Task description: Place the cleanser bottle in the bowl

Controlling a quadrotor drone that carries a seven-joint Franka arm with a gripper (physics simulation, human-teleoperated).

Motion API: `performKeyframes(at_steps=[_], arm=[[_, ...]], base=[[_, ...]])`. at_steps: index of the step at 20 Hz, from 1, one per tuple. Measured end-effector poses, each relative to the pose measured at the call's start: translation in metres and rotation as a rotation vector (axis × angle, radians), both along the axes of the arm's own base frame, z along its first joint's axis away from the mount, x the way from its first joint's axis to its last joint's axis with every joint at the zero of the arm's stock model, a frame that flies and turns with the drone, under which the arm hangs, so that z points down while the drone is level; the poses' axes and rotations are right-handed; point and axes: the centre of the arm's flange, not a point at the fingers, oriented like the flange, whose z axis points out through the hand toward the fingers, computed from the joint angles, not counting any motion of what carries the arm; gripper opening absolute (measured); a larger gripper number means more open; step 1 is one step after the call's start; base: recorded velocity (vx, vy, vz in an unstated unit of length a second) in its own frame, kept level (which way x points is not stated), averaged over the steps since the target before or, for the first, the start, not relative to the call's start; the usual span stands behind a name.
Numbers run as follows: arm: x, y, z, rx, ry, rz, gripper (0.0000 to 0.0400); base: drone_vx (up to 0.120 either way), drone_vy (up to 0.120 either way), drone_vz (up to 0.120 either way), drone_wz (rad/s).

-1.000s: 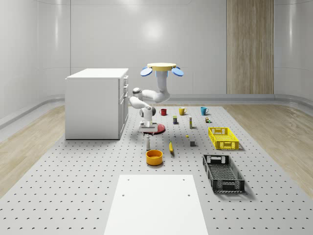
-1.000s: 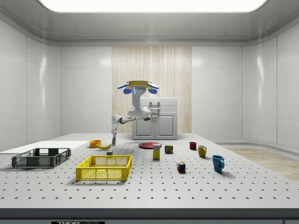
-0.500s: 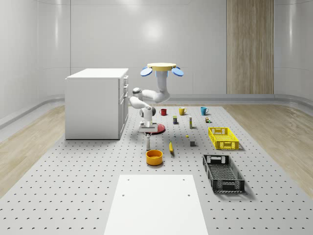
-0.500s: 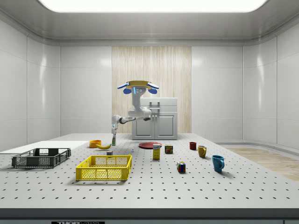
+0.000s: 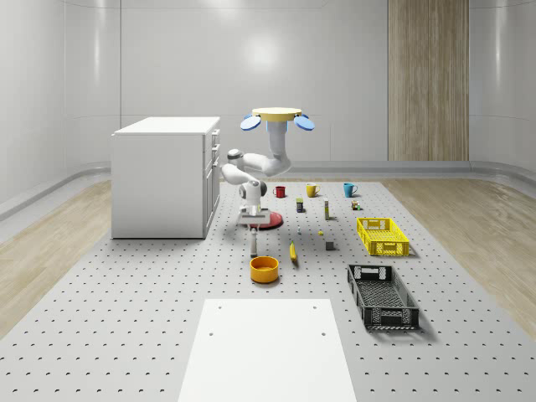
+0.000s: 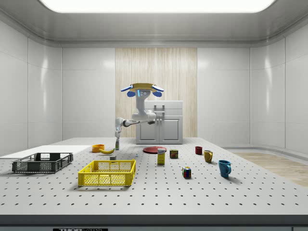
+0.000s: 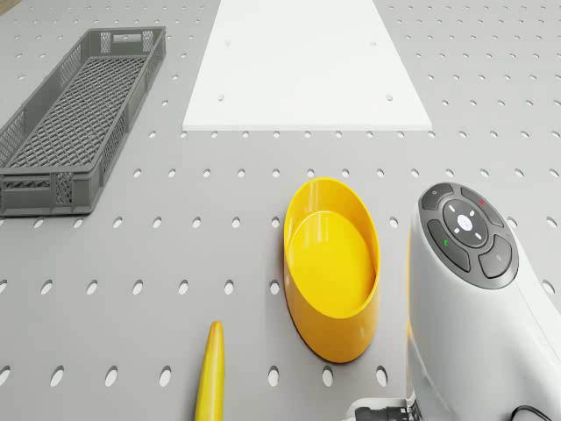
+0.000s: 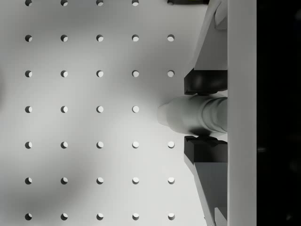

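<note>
The cleanser bottle (image 8: 193, 115) is being gripped in the wrist view, right of centre, its pale cap end lying between the two dark pads (image 8: 204, 82) of the gripper (image 8: 203, 114), which are closed against it on either side. In the whole-scene view the bottle (image 5: 253, 241) is seen standing upright on the perforated table (image 5: 126, 318) at the middle of the frame, just above the yellow bowl (image 5: 264, 269) and apart from it; whether its base is touching the table or is being held slightly off it is hard to judge there. In the side view the bottle (image 6: 117, 143) is shown left of centre, just right of the bowl (image 6: 98, 148), with the gripper (image 6: 117, 136) directly over it.

A banana (image 5: 293, 252) is lying just right of the bowl in the whole-scene view, and a red plate (image 5: 270, 220) is lying above the bottle. In the drone view the bowl (image 7: 332, 267) is placed at centre, with the arm's white link (image 7: 473, 307) at lower right.

The drone (image 5: 277, 117) is being held in a hover well above the table, over the area just in front of the red plate, beside the white cabinet (image 5: 163, 176). A black crate (image 5: 382, 296) is lying at lower right and a yellow crate (image 5: 382, 235) above it.
</note>
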Motion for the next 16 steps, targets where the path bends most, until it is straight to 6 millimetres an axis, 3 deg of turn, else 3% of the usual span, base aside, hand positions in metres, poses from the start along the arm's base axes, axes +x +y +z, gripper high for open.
performKeyframes(at_steps=[9, 16], arm=[[0.0, 0.0, -0.043, 0.008, 0.0, -0.022, 0.0123], [0.0, 0.0, -0.062, 0.007, 0.0, -0.024, 0.0128]], base=[[0.004, 0.013, 0.0, 0.0], [0.12, 0.109, 0.0, 0.0]])
